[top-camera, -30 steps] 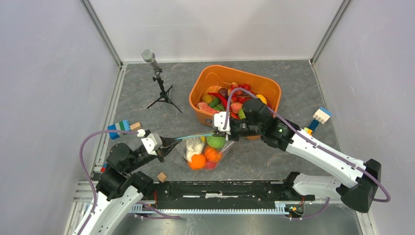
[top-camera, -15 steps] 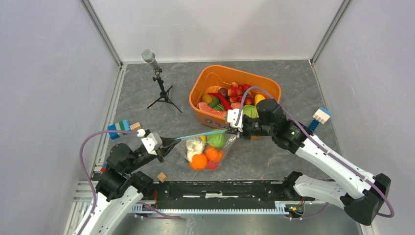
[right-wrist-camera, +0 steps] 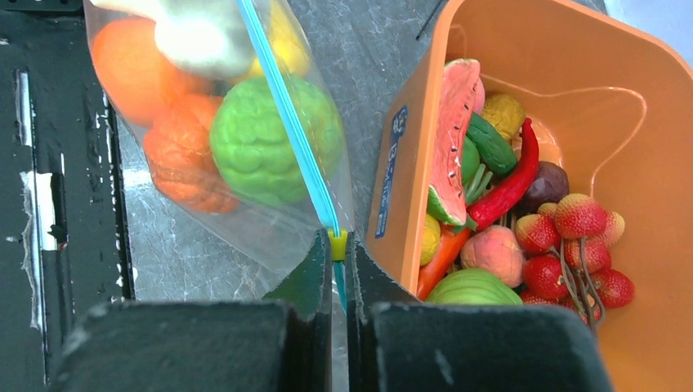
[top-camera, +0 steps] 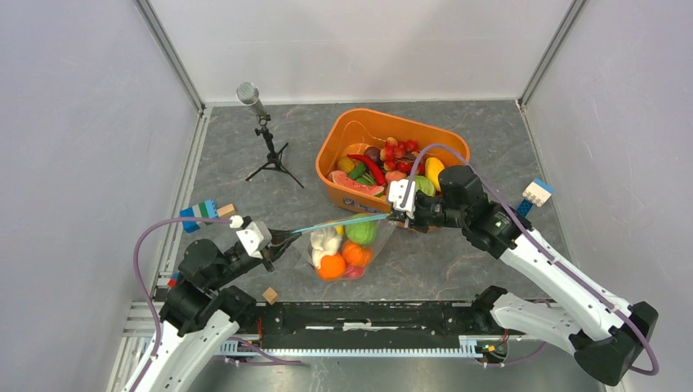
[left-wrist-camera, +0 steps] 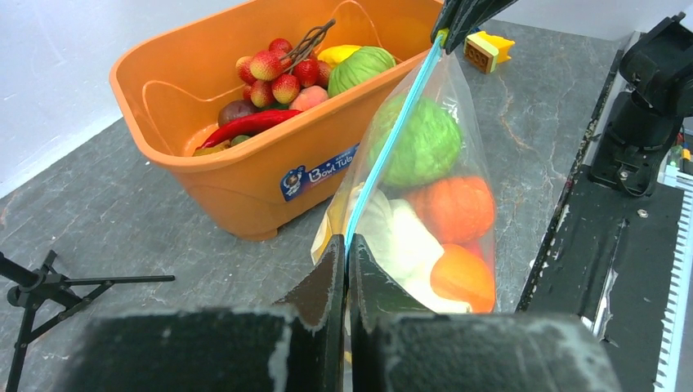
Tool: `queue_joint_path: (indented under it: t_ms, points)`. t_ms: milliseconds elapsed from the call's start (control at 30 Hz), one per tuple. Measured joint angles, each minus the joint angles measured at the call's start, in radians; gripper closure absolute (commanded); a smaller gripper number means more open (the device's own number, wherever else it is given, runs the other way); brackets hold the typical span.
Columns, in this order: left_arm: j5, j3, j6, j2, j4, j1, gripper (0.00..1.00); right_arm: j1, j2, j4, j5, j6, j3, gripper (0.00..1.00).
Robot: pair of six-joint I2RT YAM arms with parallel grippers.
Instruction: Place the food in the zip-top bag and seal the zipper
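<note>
The zip-top bag point(top-camera: 350, 249) hangs between my two grippers, with its teal zipper point(top-camera: 339, 223) stretched taut. Inside are a green round piece point(left-wrist-camera: 425, 143), two orange pieces point(left-wrist-camera: 458, 208), a white piece point(left-wrist-camera: 400, 237) and some yellow. My left gripper point(top-camera: 286, 237) is shut on the zipper's left end point(left-wrist-camera: 346, 245). My right gripper point(top-camera: 395, 216) is shut on the zipper's right end, with a small yellow slider point(right-wrist-camera: 337, 243) between its tips point(right-wrist-camera: 333, 249). The zipper point(right-wrist-camera: 286, 106) and the green piece point(right-wrist-camera: 261, 139) also show in the right wrist view.
The orange bin point(top-camera: 359, 131) behind the bag holds several more toy foods and stands close to my right gripper point(right-wrist-camera: 409, 163). A microphone on a tripod point(top-camera: 263, 131) stands back left. Building blocks lie at left point(top-camera: 200, 214) and right point(top-camera: 535, 193). A wooden cube point(top-camera: 270, 295) lies near the black rail point(top-camera: 368, 318).
My right gripper has slid to the right along the zipper towards the bin, and the strip between the grippers is longer. The left gripper has stayed in place.
</note>
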Motion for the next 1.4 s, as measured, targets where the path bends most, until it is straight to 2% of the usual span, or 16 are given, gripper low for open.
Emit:
queue_joint_path:
  t_ms: [700, 733, 833, 900, 967, 1000, 1267, 1400]
  points:
    - [-0.021, 0.0, 0.028, 0.001, -0.049, 0.0, 0.98, -0.047, -0.011, -0.055, 0.014, -0.029, -0.009, 1.0]
    - [-0.021, 0.0, 0.028, 0.002, -0.048, 0.0, 0.95, -0.047, -0.015, -0.055, 0.013, -0.029, -0.011, 1.0]
    - [-0.021, 0.0, 0.029, 0.004, -0.046, 0.0, 0.46, -0.049, -0.017, -0.051, 0.01, -0.029, -0.012, 1.0]
    - [-0.031, 0.0, 0.032, 0.005, -0.032, 0.0, 0.24, -0.061, -0.017, -0.055, 0.02, -0.024, -0.012, 1.0]
    - [-0.037, 0.0, 0.019, 0.005, -0.011, 0.002, 0.11, -0.073, -0.013, -0.034, 0.038, -0.005, -0.012, 1.0]
    - [-0.045, 0.0, 0.012, 0.005, 0.0, 0.002, 0.0, -0.077, -0.01, -0.021, 0.046, 0.005, -0.012, 1.0]
    - [-0.161, 0.017, -0.048, -0.003, 0.052, 0.002, 0.0, -0.078, 0.084, 0.085, 0.047, 0.12, 0.059, 0.99]
    - [-0.316, 0.048, -0.164, 0.008, 0.054, 0.002, 0.0, -0.078, 0.154, 0.136, 0.018, 0.178, 0.144, 1.0]
